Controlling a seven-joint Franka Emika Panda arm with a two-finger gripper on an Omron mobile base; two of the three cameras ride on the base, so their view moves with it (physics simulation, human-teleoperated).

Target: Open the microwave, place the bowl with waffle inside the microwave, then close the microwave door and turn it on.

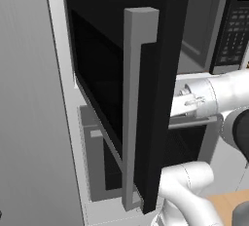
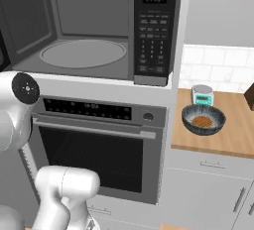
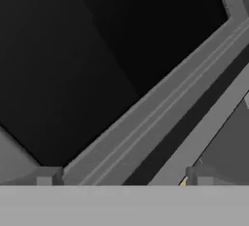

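The black microwave (image 2: 89,30) has its cavity open, with the grey turntable plate (image 2: 82,53) in sight and the keypad panel (image 2: 154,30) at its right. The microwave door (image 1: 160,98) stands swung out to the left, its grey vertical bar handle (image 1: 133,108) facing the left base camera. My hand (image 1: 192,101) reaches in behind the door's free edge, and the door hides the fingers there. In the hand view my gripper (image 3: 124,177) is open, with its fingertips (image 3: 48,176) wide apart close to the door's dark inner side (image 3: 97,64). The dark bowl with the waffle (image 2: 203,119) rests on the wooden counter (image 2: 233,140).
A grey oven (image 2: 99,144) with a horizontal handle sits directly below the microwave. A small teal and white gadget (image 2: 202,94) stands behind the bowl, and a brown object (image 2: 249,97) is at the counter's right edge. A tall grey cabinet side (image 1: 29,122) rises to the left of the door.
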